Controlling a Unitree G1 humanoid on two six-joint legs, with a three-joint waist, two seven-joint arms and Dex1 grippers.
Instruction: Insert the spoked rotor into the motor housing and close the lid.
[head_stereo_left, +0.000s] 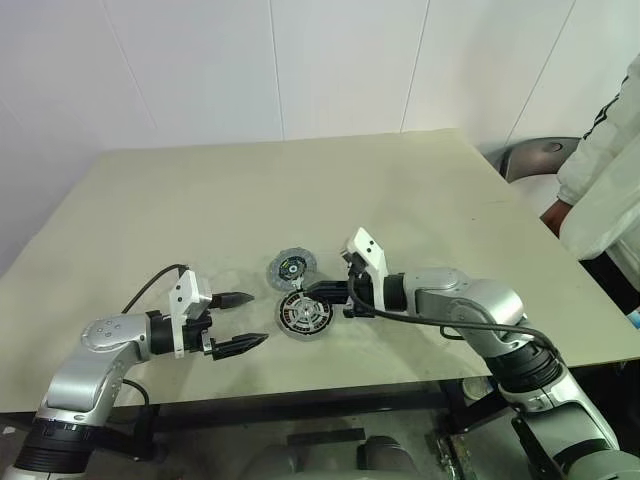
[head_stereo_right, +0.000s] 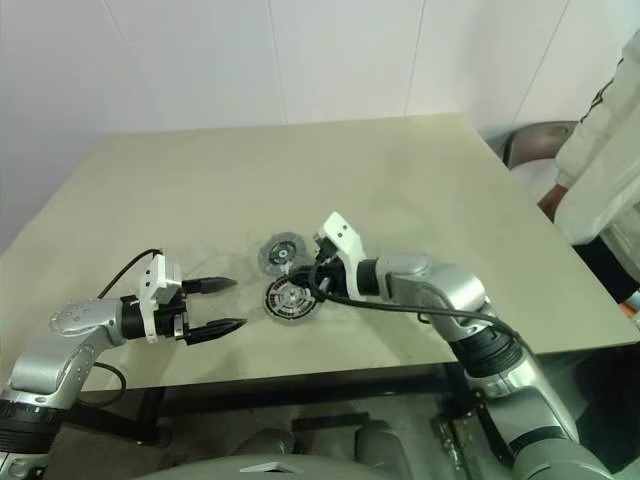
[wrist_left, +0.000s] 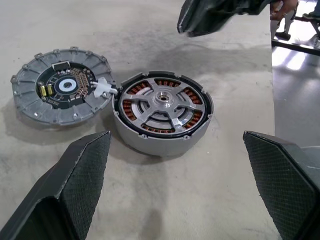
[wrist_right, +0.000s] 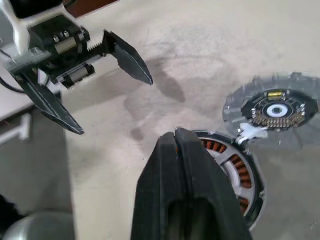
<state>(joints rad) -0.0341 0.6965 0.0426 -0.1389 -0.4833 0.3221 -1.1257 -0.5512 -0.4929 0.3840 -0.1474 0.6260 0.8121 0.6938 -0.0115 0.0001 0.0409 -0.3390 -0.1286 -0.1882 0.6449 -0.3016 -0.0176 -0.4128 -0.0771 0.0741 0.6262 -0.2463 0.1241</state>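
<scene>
The desk (head_stereo_left: 200, 200) carries everything, and the motor housing (head_stereo_left: 304, 314) near its front edge serves as the landmark. A person in a pale jacket (head_stereo_left: 610, 190) stands well off to the housing's right, beyond the desk's edge, apparently just watching.

The right claw (head_stereo_left: 312, 289) lies low over the housing's far-right rim, its black fingers pressed together with nothing between them. Shut like that, it reads as a blunt tip for pushing or seating a part, not as a grasp. The left claw (head_stereo_left: 243, 320) waits to the housing's left, a little apart from it, its jaws spread wide and holding nothing; pointed at the housing, it looks ready to steady or pick up whatever comes next.

In the left wrist view the spoked rotor (wrist_left: 162, 102) already sits inside the housing: silver spokes and hub in the middle, copper windings showing between them, a dark ring just inside the grey outer wall. It looks level, so the insertion seems done.

The lid (head_stereo_left: 291, 267) lies flat on the desk just behind and to the left of the housing, its edge touching the housing's rim, circuit face up. A small white connector (wrist_left: 104, 87) sits where the two meet, which probably explains why the lid stays so close. Closing it is the step left.
</scene>
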